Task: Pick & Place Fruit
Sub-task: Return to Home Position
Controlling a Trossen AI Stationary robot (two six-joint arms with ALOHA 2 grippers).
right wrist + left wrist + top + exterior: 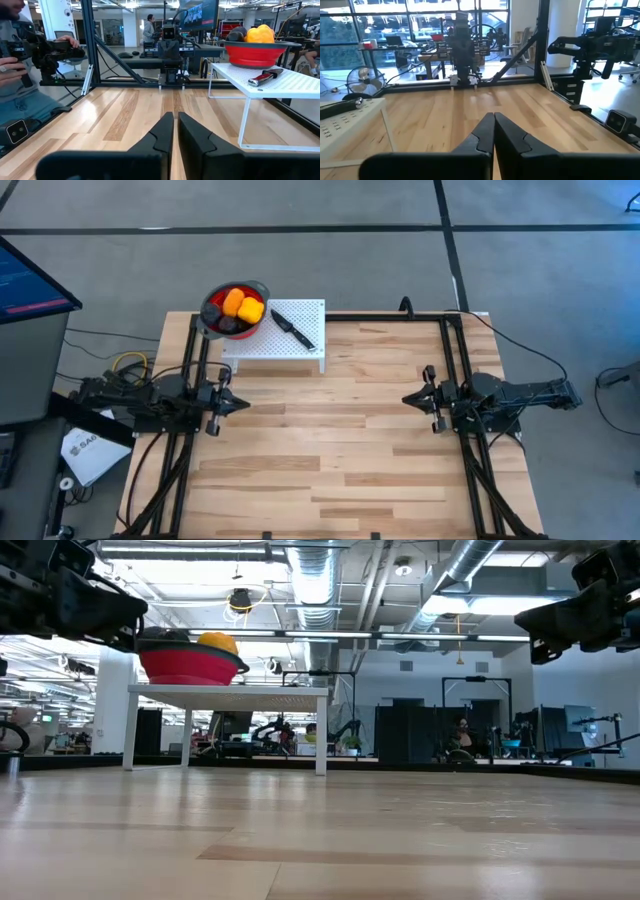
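Fruit pieces, orange and yellow (243,305) with dark ones (227,324), lie in a red colander with a grey rim (209,308) (255,54) (190,665). The colander stands on a white perforated stand (300,350) at the table's far left. My left gripper (243,403) (493,120) is shut above the left side of the table, pointing right. My right gripper (407,398) (175,119) is shut above the right side, pointing left. Both touch nothing.
A black-handled knife (292,328) (265,77) lies on the stand beside the colander. The stand's white legs (244,125) rest on the wooden table (340,460). A person stands beyond the table's edge in the right wrist view (15,75).
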